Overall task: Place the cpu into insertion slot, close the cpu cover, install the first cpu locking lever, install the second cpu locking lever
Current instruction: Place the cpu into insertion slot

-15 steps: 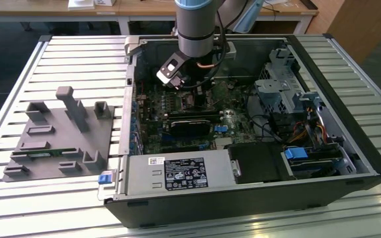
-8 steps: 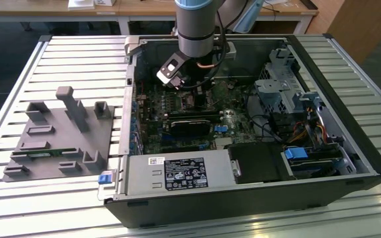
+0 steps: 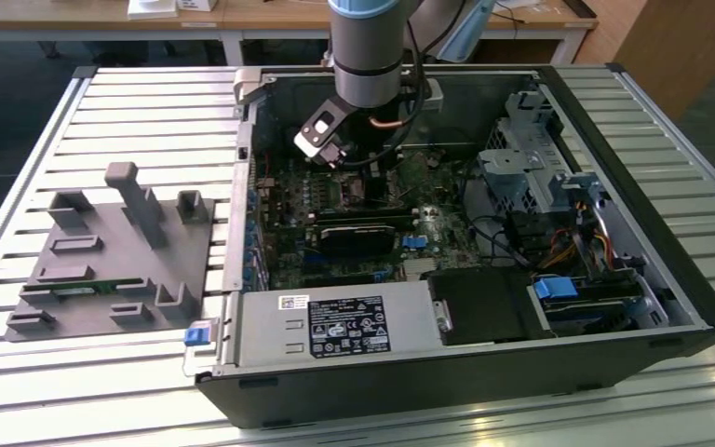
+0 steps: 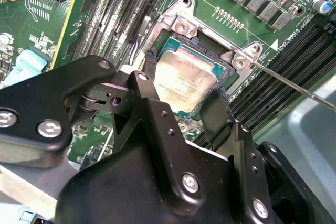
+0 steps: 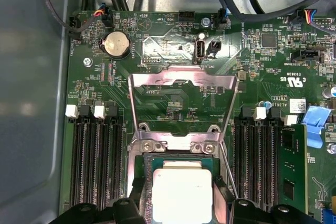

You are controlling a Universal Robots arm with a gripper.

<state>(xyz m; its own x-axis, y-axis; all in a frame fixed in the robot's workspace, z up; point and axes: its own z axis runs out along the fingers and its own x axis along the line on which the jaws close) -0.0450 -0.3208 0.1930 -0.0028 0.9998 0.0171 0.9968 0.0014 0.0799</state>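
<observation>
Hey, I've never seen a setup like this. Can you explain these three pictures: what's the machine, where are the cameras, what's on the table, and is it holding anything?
It's one robot arm reaching down into an open computer case that lies on a slatted metal table. The exterior view comes from a camera off the arm. A grey holder stands beside the case, at the exterior view's left. Both wrist views come from cameras riding on the arm, looking at the motherboard. There the gripper sits right at the cpu, which lies in the insertion slot. The cpu cover is flipped open. Whether the gripper grips the chip, I cannot tell.
</observation>
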